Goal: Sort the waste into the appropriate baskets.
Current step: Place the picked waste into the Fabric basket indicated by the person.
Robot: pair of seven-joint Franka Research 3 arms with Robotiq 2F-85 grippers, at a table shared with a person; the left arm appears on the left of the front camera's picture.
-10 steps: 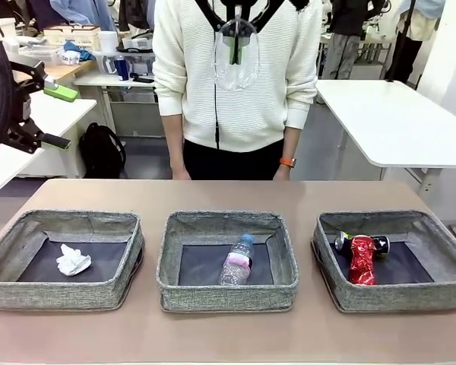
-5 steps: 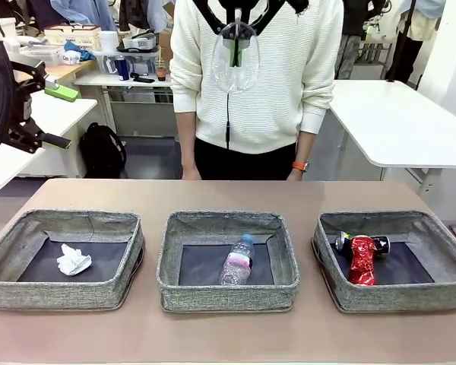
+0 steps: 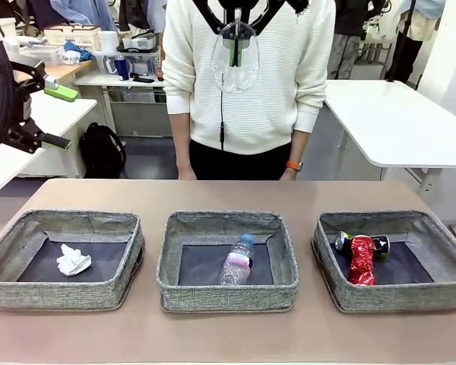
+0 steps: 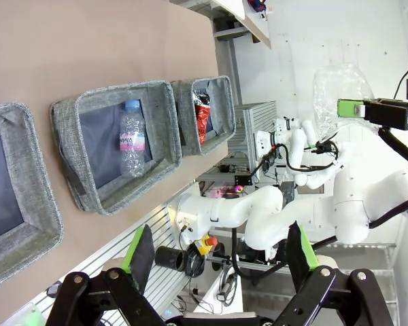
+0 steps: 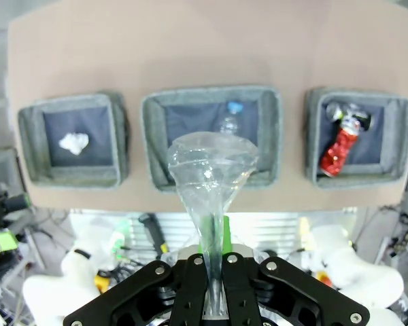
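Three grey baskets stand in a row on the table. The left basket [image 3: 61, 293] holds crumpled white paper [image 3: 74, 260]. A clear bottle [image 3: 238, 259] with a blue cap lies in the middle basket [image 3: 228, 296]. In the right basket [image 3: 395, 296] lie a crushed red can [image 3: 362, 261] and a dark can [image 3: 380, 244]. High above the middle basket, my right gripper [image 3: 236, 36] is shut on a clear plastic bag [image 3: 235, 67], seen from above as bag [image 5: 211, 170] over the middle basket [image 5: 265, 125]. My left gripper [image 3: 61, 115] hangs open and holds nothing, raised off the table's left end.
A person in a white sweater [image 3: 247, 84] stands at the table's far edge, hands down by the sides. White tables [image 3: 395, 122] stand behind at right and left. The brown tabletop [image 3: 228, 194] lies bare behind and in front of the baskets.
The person has shifted a little to the right. Both arms, the bag and the litter in the baskets have stayed put.
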